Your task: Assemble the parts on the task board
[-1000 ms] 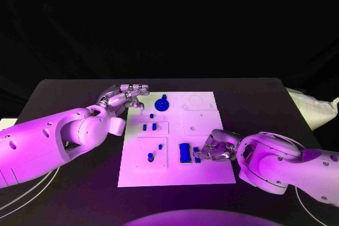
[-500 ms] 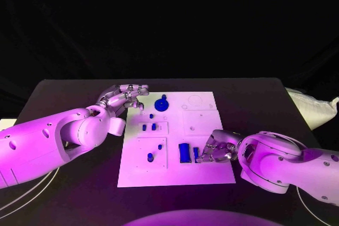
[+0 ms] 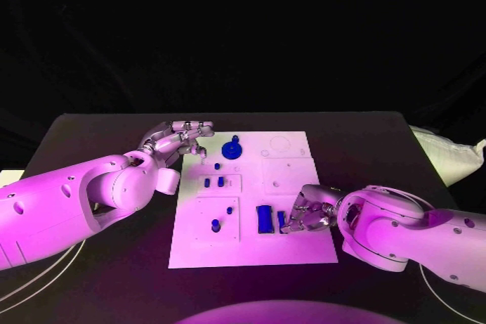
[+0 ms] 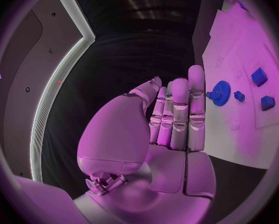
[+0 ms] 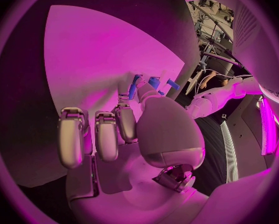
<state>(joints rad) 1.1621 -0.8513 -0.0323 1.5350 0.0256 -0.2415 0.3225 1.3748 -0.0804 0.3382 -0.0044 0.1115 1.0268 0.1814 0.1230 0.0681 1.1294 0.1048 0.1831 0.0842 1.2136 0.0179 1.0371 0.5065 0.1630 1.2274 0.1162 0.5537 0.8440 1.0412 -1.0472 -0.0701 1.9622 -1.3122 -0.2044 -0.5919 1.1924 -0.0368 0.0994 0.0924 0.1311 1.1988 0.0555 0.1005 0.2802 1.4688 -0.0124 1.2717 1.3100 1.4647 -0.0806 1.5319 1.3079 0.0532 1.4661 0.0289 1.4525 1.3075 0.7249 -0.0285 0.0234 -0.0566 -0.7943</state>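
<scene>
The white task board (image 3: 293,187) lies mid-table. A blue gear (image 3: 233,150) stands at its far left, with small blue parts (image 3: 213,182) nearer me and a tall blue block (image 3: 264,218) near the front. My left hand (image 3: 182,138) hovers at the board's far-left corner with straight fingers, holding nothing; in its wrist view the hand (image 4: 176,119) faces the gear (image 4: 222,92). My right hand (image 3: 312,213) sits on the board's right side and pinches a slim blue part (image 3: 281,219) beside the block. In the right wrist view the thumb tip meets this part (image 5: 134,88).
The black table (image 3: 375,145) surrounds the board. A pale bag (image 3: 447,159) lies at the table's right edge. Cables (image 3: 41,275) hang near the front left corner. My left forearm (image 3: 71,204) covers the table left of the board.
My right hand has crept slightly toward me along the board, staying by the slim blue part. The left hand has not moved.
</scene>
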